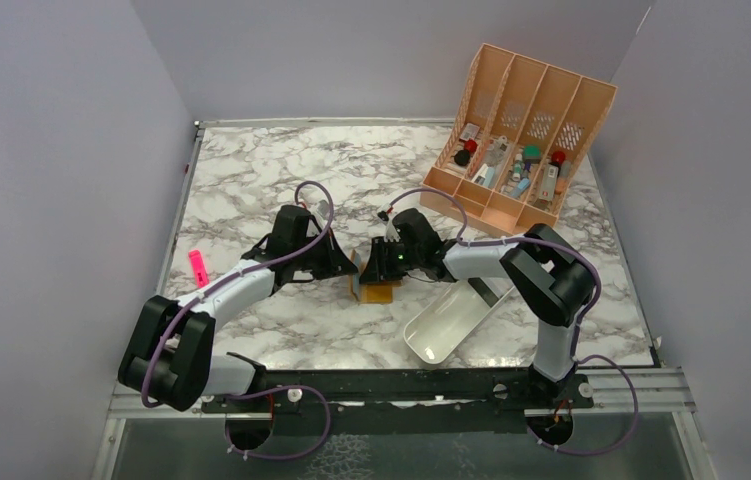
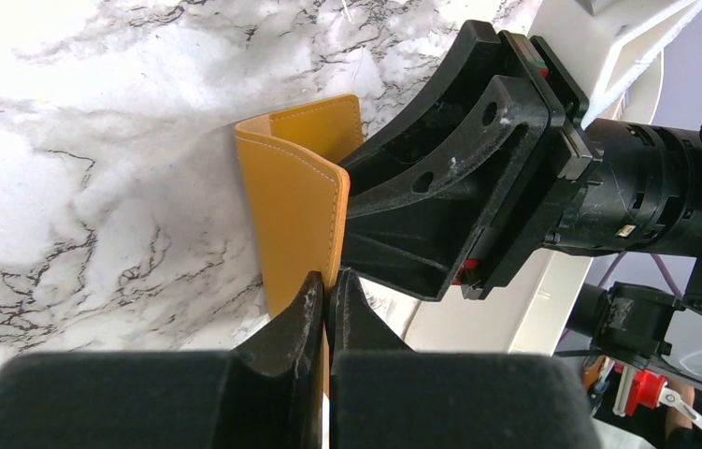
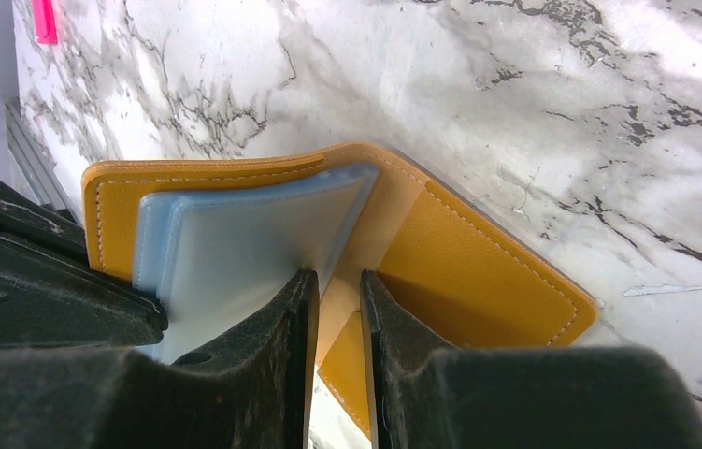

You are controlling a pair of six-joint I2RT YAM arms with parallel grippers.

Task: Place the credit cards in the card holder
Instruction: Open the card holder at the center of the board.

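At mid-table, left gripper (image 2: 328, 285) clamps one flap of the open card holder (image 2: 295, 206). Pale blue plastic sleeves sit inside. Right gripper (image 3: 337, 281) stands narrowly parted, grip indeterminate. Opening apparently in hand; next, insert cards.

Pretty clearly a robotics lab setup, not anyone's home. The left arm (image 1: 241, 283) and right arm (image 1: 471, 258) are bolted to a metal rail (image 1: 401, 382) at the edge of a marble-look table (image 1: 251, 180), with purple cables (image 1: 314, 185) looping off them. Plain grey walls (image 1: 51, 150) box the table in on three sides like a test booth. A peach desk organiser (image 1: 526, 95) holding small odds and ends sits in the far corner.
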